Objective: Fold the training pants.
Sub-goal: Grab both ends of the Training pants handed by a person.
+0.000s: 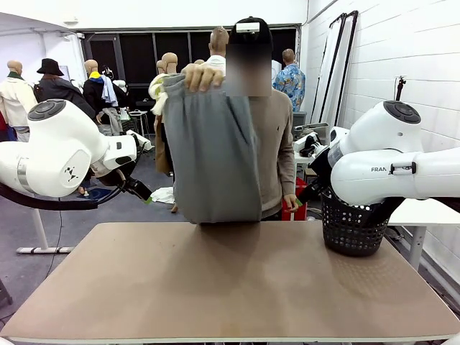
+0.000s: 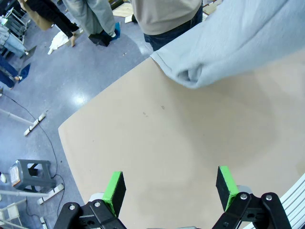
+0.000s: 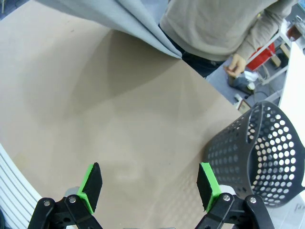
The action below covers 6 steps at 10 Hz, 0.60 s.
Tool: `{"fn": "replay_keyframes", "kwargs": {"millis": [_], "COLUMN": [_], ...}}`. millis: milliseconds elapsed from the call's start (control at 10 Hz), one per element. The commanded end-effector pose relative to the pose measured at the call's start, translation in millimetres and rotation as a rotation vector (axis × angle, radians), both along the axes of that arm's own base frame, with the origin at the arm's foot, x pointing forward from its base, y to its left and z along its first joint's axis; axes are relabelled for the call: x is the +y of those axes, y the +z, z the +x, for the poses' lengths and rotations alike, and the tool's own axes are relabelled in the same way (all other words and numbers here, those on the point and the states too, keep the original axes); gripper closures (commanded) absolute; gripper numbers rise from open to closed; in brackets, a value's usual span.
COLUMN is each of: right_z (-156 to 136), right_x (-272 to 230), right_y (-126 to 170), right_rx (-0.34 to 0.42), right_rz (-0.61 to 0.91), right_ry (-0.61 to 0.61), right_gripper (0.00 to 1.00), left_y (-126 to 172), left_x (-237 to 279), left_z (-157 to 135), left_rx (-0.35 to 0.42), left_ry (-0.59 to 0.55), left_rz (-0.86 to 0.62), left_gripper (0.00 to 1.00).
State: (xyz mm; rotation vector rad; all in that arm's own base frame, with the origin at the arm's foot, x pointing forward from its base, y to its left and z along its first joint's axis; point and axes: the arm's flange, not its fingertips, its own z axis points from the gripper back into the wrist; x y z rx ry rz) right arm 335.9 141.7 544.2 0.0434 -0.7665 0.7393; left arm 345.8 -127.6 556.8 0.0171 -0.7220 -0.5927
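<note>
The light grey training pants (image 1: 212, 158) hang in the air at the table's far edge. A person's hand (image 1: 203, 75) holds them up by the top end. Their lower end reaches down to about the tabletop (image 1: 215, 287). In the left wrist view the pants (image 2: 238, 43) hang over the far corner, well beyond my open left gripper (image 2: 169, 183). In the right wrist view a fold of the pants (image 3: 128, 19) crosses the top, far from my open right gripper (image 3: 150, 183). Both grippers hover above bare tabletop with nothing between their green pads.
A black perforated basket (image 1: 352, 223) stands on the table's right far corner, close beside my right gripper in the right wrist view (image 3: 257, 152). The person in a beige sweater (image 1: 277, 144) stands right behind the table.
</note>
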Motion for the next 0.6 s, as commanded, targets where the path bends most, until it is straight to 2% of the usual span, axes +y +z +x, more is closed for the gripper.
{"fn": "replay_keyframes", "kwargs": {"millis": [0, 500], "right_z": [1.3, 7.6], "right_x": [-0.7, -3.3], "right_y": [-0.7, -4.9], "right_rx": [0.003, -0.01], "right_rz": [0.012, 0.032], "right_ry": [0.021, 0.126], "right_gripper": [0.0, 0.0], "left_y": [0.0, -1.9], "left_x": [0.0, 11.7], "left_z": [0.0, 5.5], "left_rx": [0.0, -0.028], "left_ry": [0.0, -0.047], "left_rz": [0.0, -0.018], "left_gripper": [0.0, 0.0]}}
